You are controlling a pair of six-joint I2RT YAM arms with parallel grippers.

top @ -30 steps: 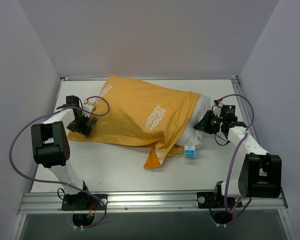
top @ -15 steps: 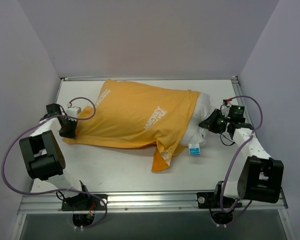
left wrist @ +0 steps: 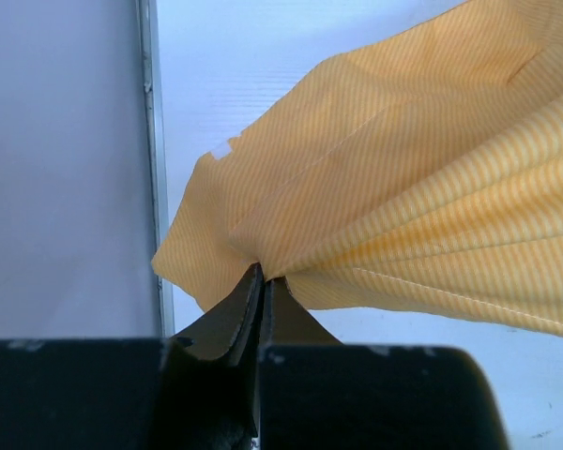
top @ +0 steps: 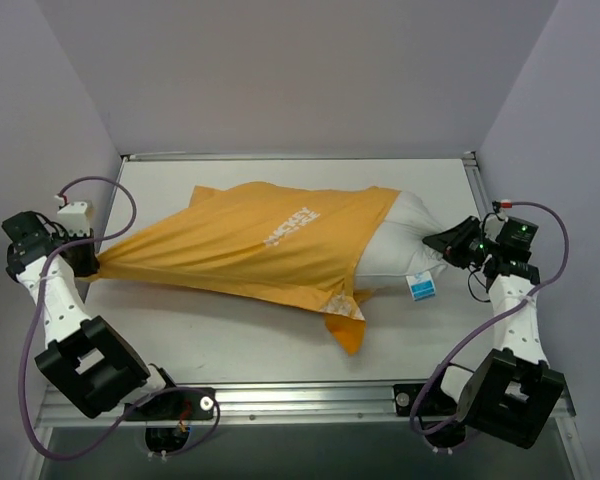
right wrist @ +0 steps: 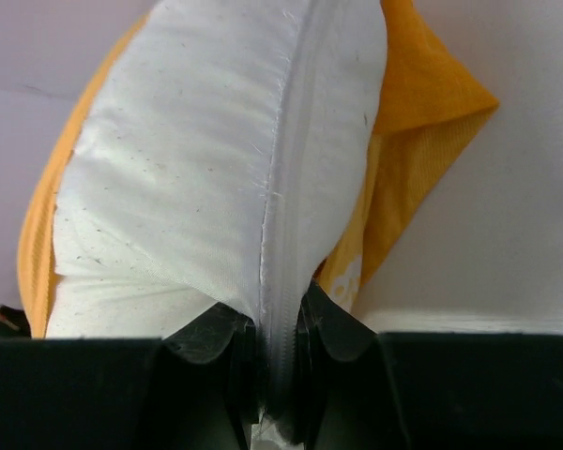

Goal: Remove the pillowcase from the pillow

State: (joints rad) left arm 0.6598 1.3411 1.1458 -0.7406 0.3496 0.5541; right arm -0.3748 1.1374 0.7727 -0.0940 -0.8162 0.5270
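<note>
Moved: both arms have swung outward over the last second. The left gripper [top: 88, 262] now sits at the worktop's [top: 240, 345] left edge, and the right gripper [top: 442, 242] is close to the right edge.
Left gripper: jaws pinched tight on a gathered corner of the pillowcase [top: 250, 245], with cloth fanning out from the grip in taut pleats.
Right gripper: jaws clamped on the seam at the end of the pillow [top: 400, 245].
Pillowcase: stretched long across the middle of the worktop and pulled to a point at the left edge. One loose flap hangs toward the near edge.
Pillow: mostly still inside the case. More of its white end shows on the right than before, and its tag [top: 421, 288] has shifted toward the right edge.
Meaning: the opposed pull seems to be working, since the cover is sliding leftward off the cushion.
Remaining: most of the pillow is still covered, so I judge the removal only partly done. The arms are near the side edges, so a re-grip may be needed.
</note>
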